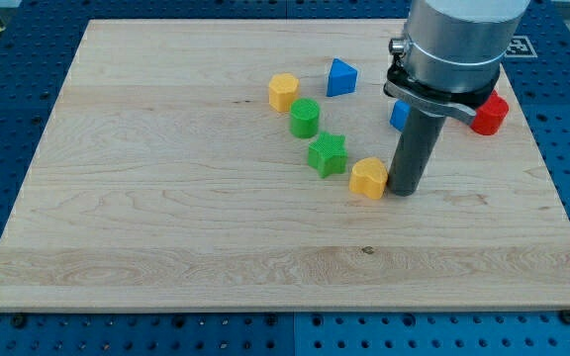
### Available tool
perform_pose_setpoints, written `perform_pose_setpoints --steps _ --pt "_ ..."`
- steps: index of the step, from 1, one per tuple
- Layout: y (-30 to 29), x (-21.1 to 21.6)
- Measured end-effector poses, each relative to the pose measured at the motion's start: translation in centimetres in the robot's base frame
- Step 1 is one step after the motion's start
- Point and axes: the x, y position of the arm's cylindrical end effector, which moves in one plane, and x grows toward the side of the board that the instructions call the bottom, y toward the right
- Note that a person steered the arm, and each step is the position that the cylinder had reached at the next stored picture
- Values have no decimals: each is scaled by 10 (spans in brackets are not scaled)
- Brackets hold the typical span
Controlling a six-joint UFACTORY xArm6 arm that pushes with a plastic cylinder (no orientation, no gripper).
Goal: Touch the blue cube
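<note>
The blue cube (399, 115) sits at the view's upper right, mostly hidden behind the rod; only its left edge shows. My tip (404, 191) rests on the wooden board (166, 198), just below the blue cube and right beside the yellow heart-shaped block (368, 178), at its right side. Whether the rod touches the blue cube cannot be told.
A blue triangular block (340, 78) lies at the upper middle. A yellow hexagonal block (283, 91), a green round block (305, 118) and a green star block (327, 155) run diagonally toward the tip. A red block (489, 115) is partly hidden behind the arm at the right.
</note>
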Motion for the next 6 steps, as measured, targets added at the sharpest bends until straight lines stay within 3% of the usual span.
perform_pose_setpoints --steps 2,4,6 --pt "76 11" --pt "82 -51" --pt "47 -106"
